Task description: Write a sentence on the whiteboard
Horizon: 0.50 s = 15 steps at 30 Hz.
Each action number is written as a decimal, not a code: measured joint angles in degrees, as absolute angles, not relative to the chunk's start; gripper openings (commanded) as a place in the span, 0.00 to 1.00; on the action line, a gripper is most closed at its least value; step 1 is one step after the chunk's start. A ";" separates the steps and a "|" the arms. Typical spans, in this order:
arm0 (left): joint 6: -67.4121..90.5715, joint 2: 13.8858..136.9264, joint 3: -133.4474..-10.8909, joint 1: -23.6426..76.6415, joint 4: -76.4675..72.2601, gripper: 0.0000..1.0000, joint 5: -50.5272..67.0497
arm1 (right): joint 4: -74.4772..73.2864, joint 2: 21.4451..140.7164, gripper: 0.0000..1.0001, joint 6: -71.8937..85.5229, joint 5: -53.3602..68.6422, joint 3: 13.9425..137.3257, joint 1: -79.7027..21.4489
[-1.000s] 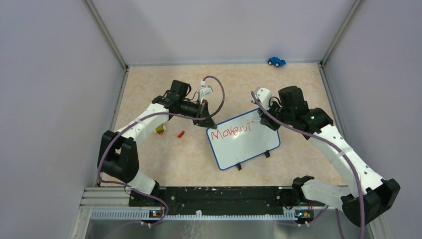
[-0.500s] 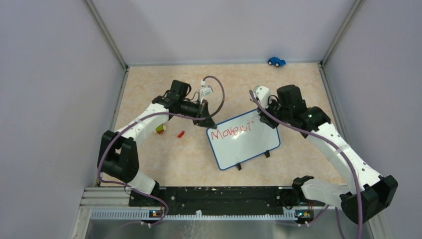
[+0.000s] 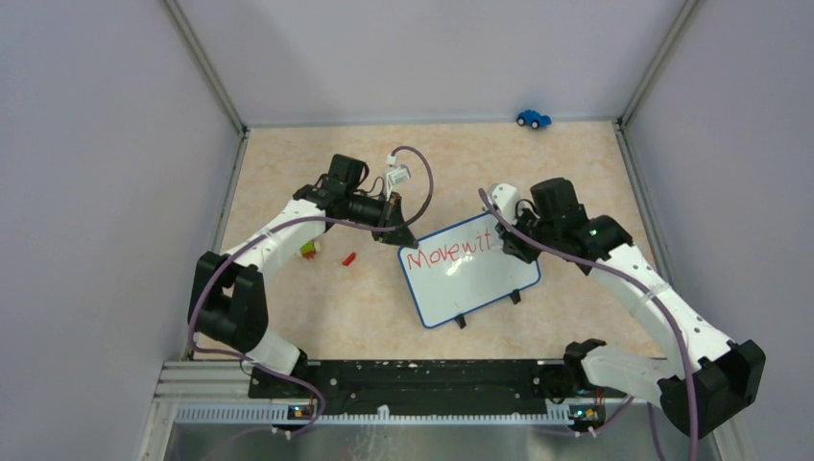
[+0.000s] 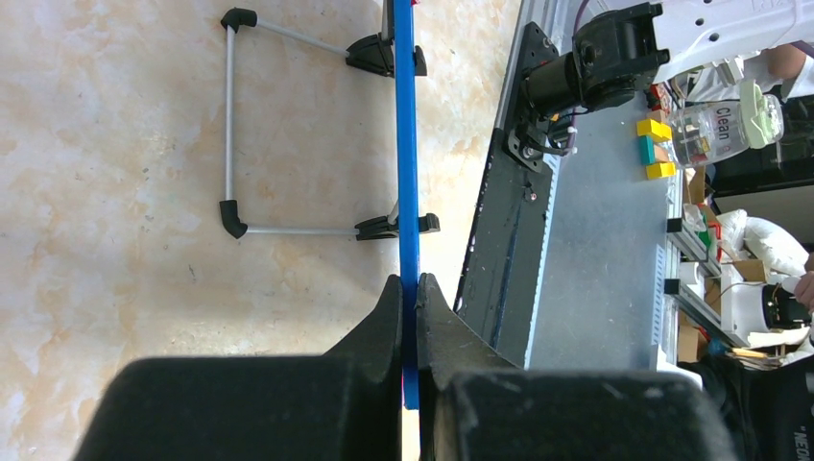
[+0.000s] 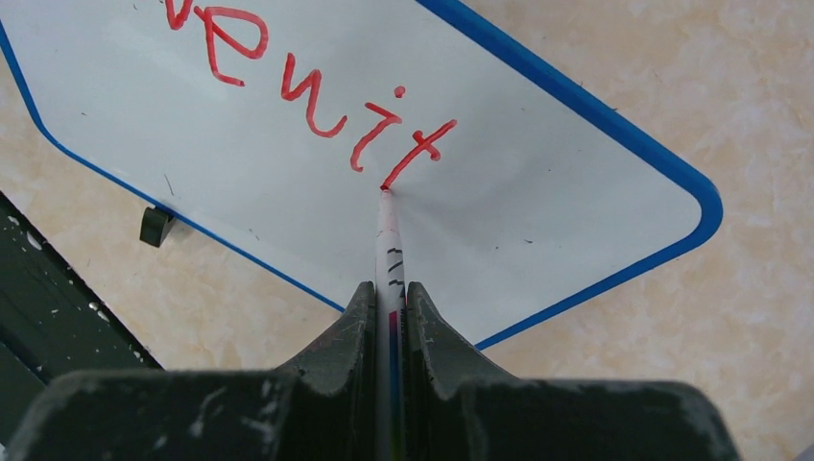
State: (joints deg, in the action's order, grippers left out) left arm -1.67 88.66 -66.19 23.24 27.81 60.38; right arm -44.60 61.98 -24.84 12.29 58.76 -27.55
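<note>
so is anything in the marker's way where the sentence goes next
Nothing visible. The right claw holds the marker, tip at the end of the sentence; past it the whiteboard is bare to its blue rim. The left claw clamps the edge by the first letter.

1. Your whiteboard (image 3: 475,283) has a smooth, glossy white face that catches the light; its thin blue rim looks like plastic.
2. The sentence (image 3: 446,254) on it is flat red ink.
3. The counter (image 3: 288,154) shows you a matt, marbled beige finish.
4. The stand (image 4: 229,115) is bare metal wire with black plastic feet.
5. Your left pincer (image 4: 410,280) and right pincer (image 5: 390,288) look like matt black plastic, the right one scuffed pale.
6. The marker (image 5: 389,240) has a smooth white barrel.
</note>
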 measured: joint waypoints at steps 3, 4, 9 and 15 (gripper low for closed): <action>-1.67 88.66 -66.19 23.24 27.81 0.00 60.40 | -45.08 61.63 0.00 -24.88 12.25 58.04 -27.55; -1.67 88.66 -66.19 23.24 27.81 0.00 60.42 | -45.12 61.58 0.00 -24.86 12.21 58.02 -27.55; -1.67 88.66 -66.19 23.24 27.81 0.00 60.42 | -45.47 61.54 0.00 -24.88 10.92 58.19 -27.55; -1.67 88.66 -66.17 23.24 27.81 0.00 60.53 | -45.87 61.54 0.00 -24.88 8.69 59.77 -27.55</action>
